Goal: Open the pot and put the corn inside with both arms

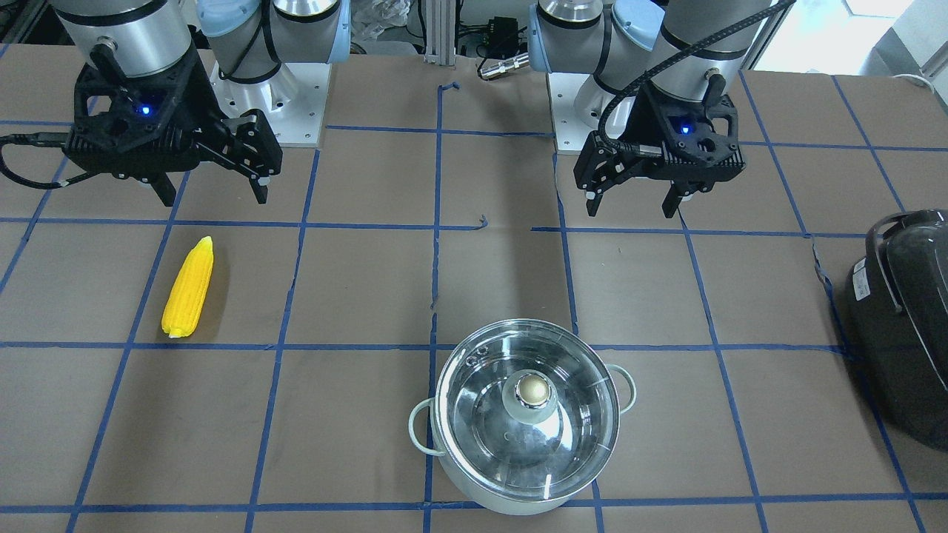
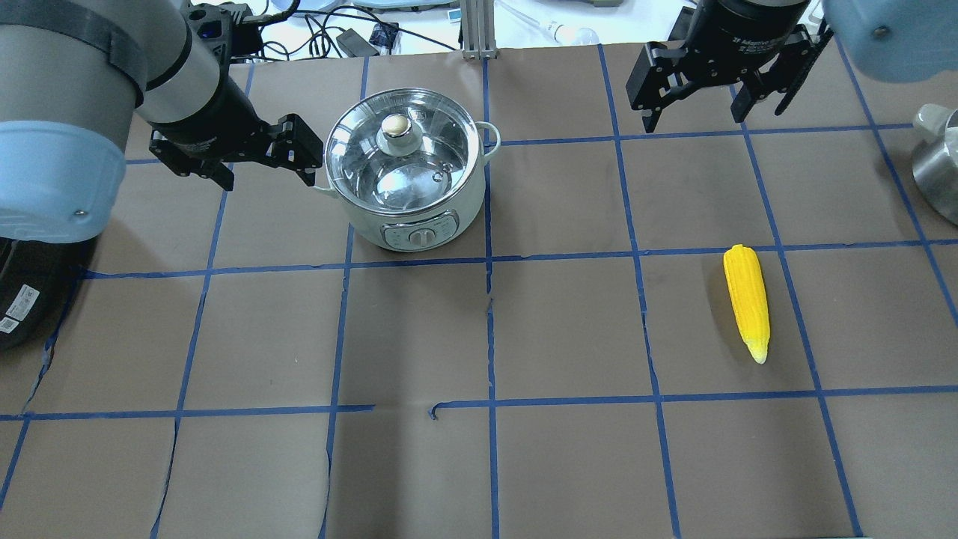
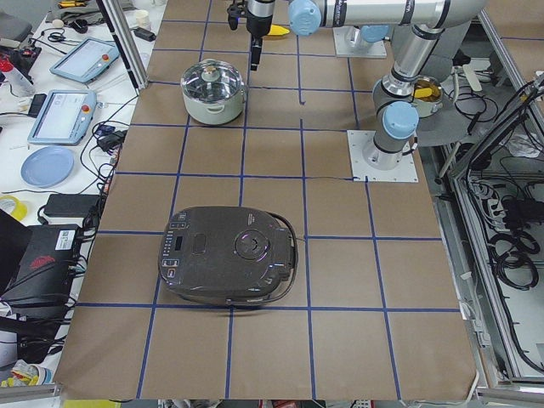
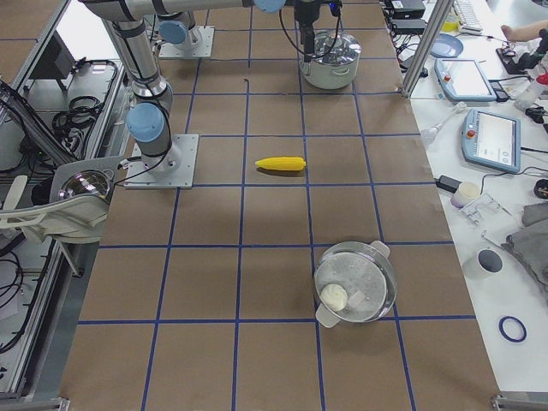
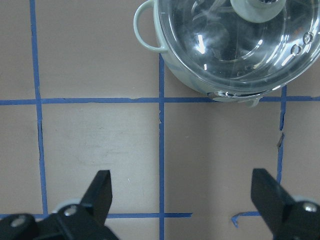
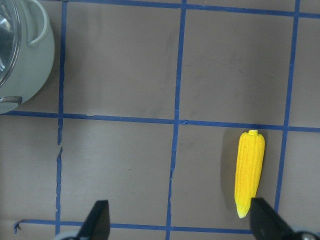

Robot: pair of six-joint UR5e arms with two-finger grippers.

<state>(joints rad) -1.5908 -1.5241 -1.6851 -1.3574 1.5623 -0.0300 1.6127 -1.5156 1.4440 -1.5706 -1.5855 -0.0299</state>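
Front-facing: across the table [image 1: 370, 296] from the robot, steep downward look, arm bases at the top edge; pot [image 1: 526, 414] nearest the lens.
Overhead: behind the robot, above its shoulders, facing forward and down; pot on the far side, corn [image 2: 747, 299] to the right.
Exterior left: high at the table end, wide; cooker [image 3: 228, 268] near, pot far.
Exterior right: high at the opposite end, wide; corn mid-table, pot far.
Left wrist: close, straight down past the left gripper [image 5: 181, 177]; pot at the top edge.
Right wrist: close, straight down past the right gripper [image 6: 178, 204]; corn lower right, pot upper left.
Shared: pot in all six views.
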